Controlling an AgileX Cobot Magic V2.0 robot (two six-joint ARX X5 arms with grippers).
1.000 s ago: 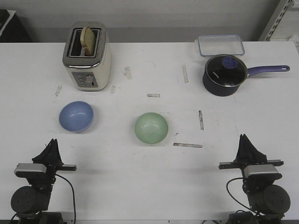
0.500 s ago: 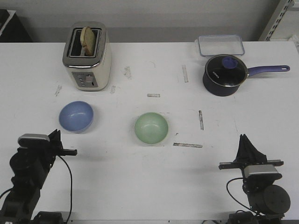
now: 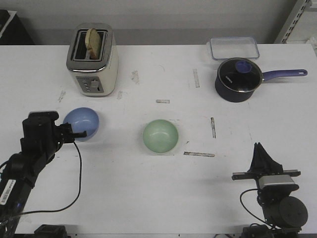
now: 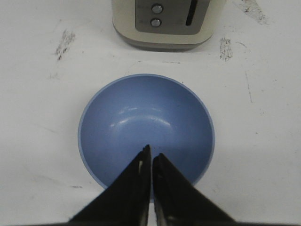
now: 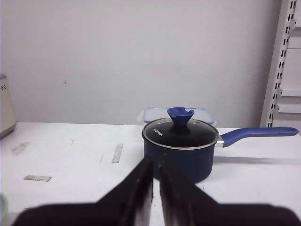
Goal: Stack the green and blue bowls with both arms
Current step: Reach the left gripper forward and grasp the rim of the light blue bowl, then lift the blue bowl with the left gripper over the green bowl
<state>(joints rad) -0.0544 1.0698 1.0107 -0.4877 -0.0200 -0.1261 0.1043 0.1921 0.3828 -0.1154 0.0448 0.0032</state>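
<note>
While my left pincer (image 4: 151, 162) hangs clenched and empty over the near rim of the blue bowl (image 4: 146, 129), nothing is stacked yet. My right pincer (image 3: 261, 151) sits clenched too, near my base, well apart from both bowls. The blue bowl stands on the surface (image 3: 158, 198) in front of the toaster (image 3: 92, 59); the green bowl (image 3: 160, 136) stands apart from it, mid-surface. I judge both grasps and the stacking remain. My left wrist view shows the blue bowl's empty inside and my fingertips above it, which the front view partly hides. My right wrist view shows the saucepan (image 5: 181, 143) and just a sliver of the green bowl.
</note>
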